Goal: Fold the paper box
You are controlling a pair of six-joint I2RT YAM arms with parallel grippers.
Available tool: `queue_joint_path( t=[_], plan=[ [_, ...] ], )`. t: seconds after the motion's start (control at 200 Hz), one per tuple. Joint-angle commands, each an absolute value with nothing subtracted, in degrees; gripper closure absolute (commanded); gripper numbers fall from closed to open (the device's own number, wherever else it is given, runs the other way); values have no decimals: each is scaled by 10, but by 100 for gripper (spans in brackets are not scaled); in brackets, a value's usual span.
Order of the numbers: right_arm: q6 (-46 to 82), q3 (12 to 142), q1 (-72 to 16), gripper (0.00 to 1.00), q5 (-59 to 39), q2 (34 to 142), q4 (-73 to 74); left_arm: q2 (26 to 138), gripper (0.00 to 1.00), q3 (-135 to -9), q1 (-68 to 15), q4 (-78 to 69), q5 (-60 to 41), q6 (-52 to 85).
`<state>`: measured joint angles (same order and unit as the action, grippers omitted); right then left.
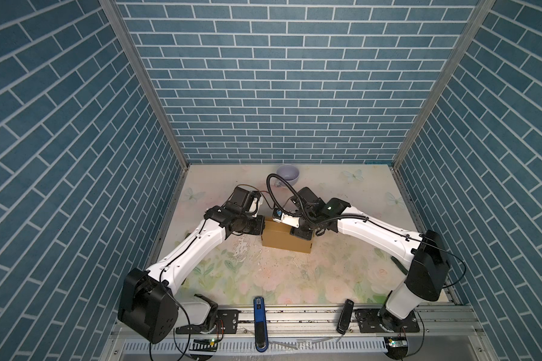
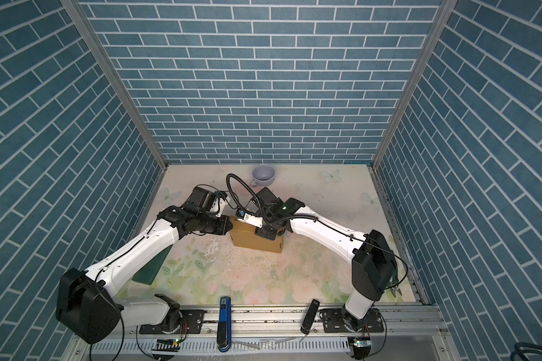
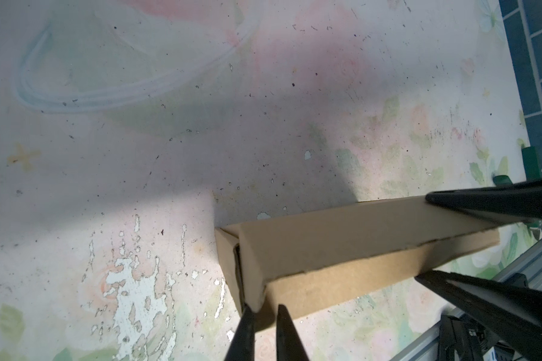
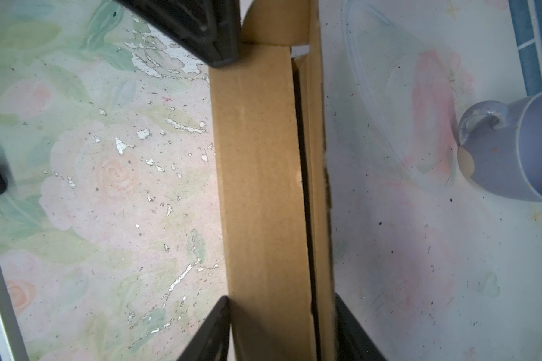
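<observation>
Plain brown cardboard paper box [image 1: 287, 241] is held up mid-table above the floral-print tabletop [image 1: 263, 278], between both arms. It is folded into a long box shape, with one long seam gaping a slit (seen in the right wrist view). The right gripper [image 4: 282, 303] straddles its upper edge, fingers pressed on both faces, clamping the box. The left gripper [image 3: 263, 308] sits at the box's left end, jaws narrowly parted, one fingertip touching the corner, nothing pinched between. A pale lilac ceramic mug [image 1: 288, 175] sits behind the box, near the back wall. A dark green flat board [image 2: 149, 268] lies under the left arm.
</observation>
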<state>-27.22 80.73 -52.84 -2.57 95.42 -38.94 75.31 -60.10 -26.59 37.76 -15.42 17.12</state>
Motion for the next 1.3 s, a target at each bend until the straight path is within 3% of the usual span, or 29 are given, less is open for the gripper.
queue_joint_path(
  t=[0.0, 0.785, 1.295],
  plan=[
    [-262, 790, -530, 51, -22, 968, -390, 755, 79, -599, -268, 406, -143, 170],
    [-256, 795, -527, 55, -26, 973, -388, 741, 67, -632, -268, 425, -98, 162],
    [-249, 796, -528, 58, -26, 972, -388, 778, 80, -650, -268, 378, -118, 159]
  ],
)
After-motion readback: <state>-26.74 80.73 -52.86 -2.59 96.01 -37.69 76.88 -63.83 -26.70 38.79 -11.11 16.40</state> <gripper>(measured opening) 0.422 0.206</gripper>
